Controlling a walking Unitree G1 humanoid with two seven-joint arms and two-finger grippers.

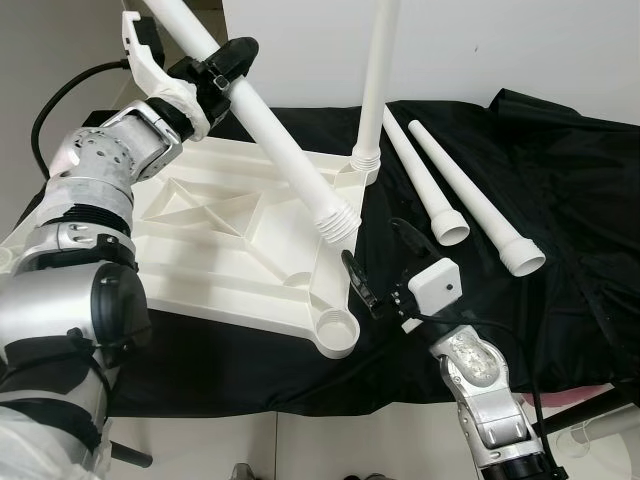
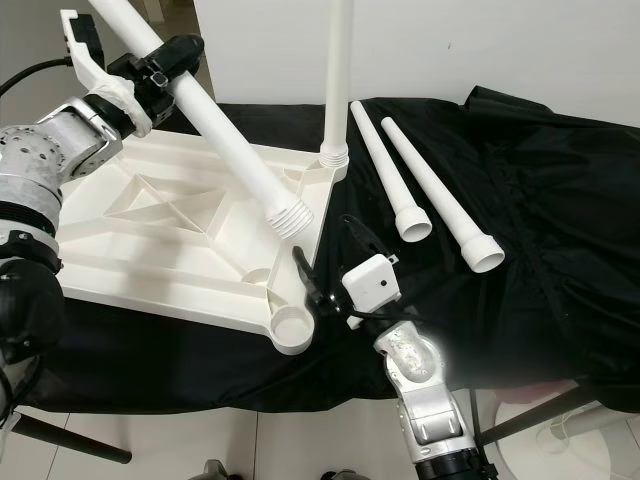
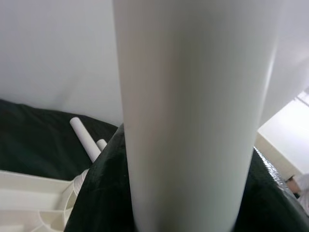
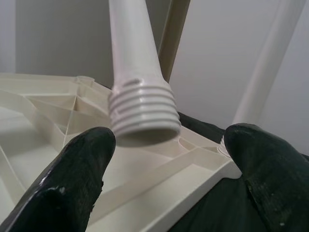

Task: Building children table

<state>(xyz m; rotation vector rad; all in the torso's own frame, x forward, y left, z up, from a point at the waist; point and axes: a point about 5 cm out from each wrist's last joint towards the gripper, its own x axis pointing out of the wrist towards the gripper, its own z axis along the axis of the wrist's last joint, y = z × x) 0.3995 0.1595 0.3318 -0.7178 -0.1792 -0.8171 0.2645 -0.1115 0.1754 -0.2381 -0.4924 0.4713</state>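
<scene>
A white plastic table top lies upside down on black cloth. One white leg stands screwed upright in its far right corner socket. My left gripper is shut on a second white leg, held tilted in the air, its threaded end hanging above the top's right edge. In the left wrist view that leg runs between the fingers. My right gripper stands open just right of the near corner socket, and its fingers frame the threaded end.
Two more white legs lie side by side on the black cloth to the right. A black cable loops from my left arm. White wall stands behind, and pale floor lies in front.
</scene>
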